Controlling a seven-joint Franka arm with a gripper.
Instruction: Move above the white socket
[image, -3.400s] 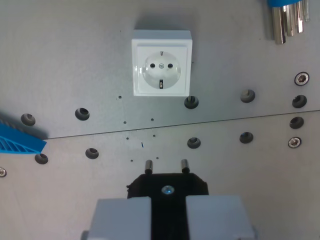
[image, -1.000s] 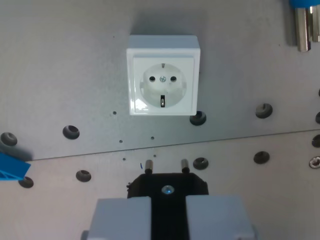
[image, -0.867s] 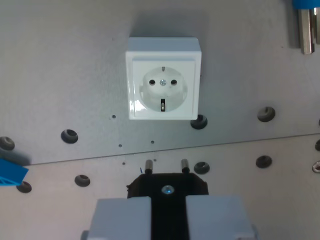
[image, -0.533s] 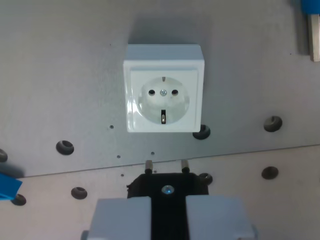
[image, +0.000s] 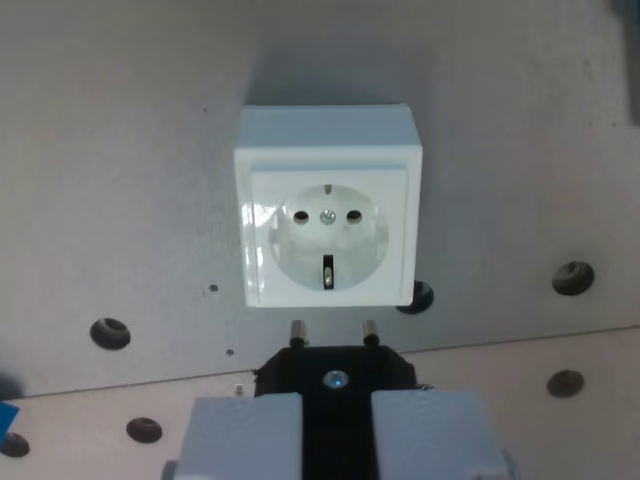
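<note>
The white socket (image: 328, 208) is a square box with a round recess, two pin holes and a centre screw, mounted on the grey metal plate (image: 120, 180). It fills the middle of the wrist view. My gripper (image: 335, 425) is at the bottom centre, its grey fingers (image: 245, 435) shut on a black plug (image: 335, 370). The plug's two metal pins (image: 297, 333) point toward the socket and end just below its lower edge.
Several round holes dot the plate, such as one at the left (image: 110, 333) and one at the right (image: 573, 277). A seam between two plates runs across the lower part (image: 530, 335). A bit of blue part shows at the bottom left edge (image: 6, 418).
The camera has moved closer to the socket: it now looks larger and sits lower in view, nearly meeting the plug pins. The blue parts at left and top right have slid mostly out of view.
</note>
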